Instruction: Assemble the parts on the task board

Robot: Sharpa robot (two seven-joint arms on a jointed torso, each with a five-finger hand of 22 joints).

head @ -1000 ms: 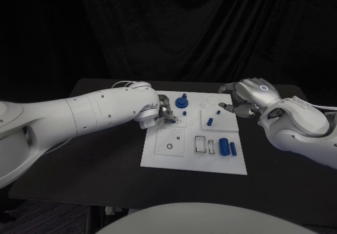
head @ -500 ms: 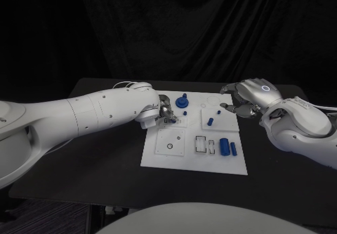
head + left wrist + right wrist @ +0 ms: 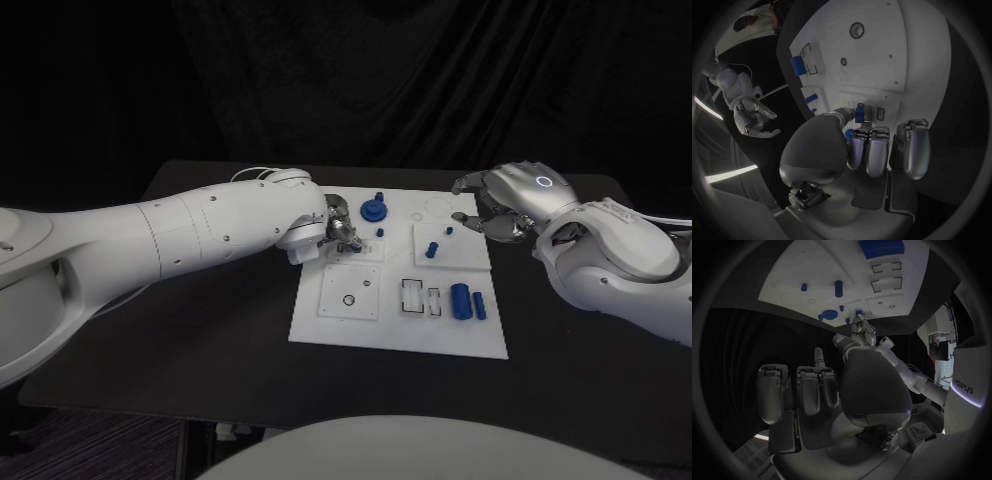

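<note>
**Left hand pinches a blue piece over the board; right hand hangs beside it**

Black table (image 3: 173, 360) and black curtain frame the scene, with the white task board (image 3: 397, 335) lying in the middle of the table, its long sides running away from the robot.

Nearest on the board, toward its near right corner, a blue cylinder (image 3: 460, 301) lies on its side just beside a slimmer blue bar (image 3: 479, 306); left of them are two small rectangular slots (image 3: 413, 298). On the near left quarter sits a square plate with a dark ring (image 3: 348, 300) marked on it.

Farther along, at the board's left edge, the left hand (image 3: 335, 230) grasps a small blue part (image 3: 859, 113) between thumb and a fingertip, a little above the board's surface; its other fingers (image 3: 877, 150) are curled alongside. On the right half, a short blue peg (image 3: 431, 249) stands upright with a smaller blue piece (image 3: 449, 231) beyond it.

Near the far edge a round blue knob (image 3: 375, 209) with an upright stem stands on the board.

Off the board's far right corner, above the table, the right hand (image 3: 498, 205) hangs released, holding nothing, fingers (image 3: 807, 387) loosely bent and apart.
</note>
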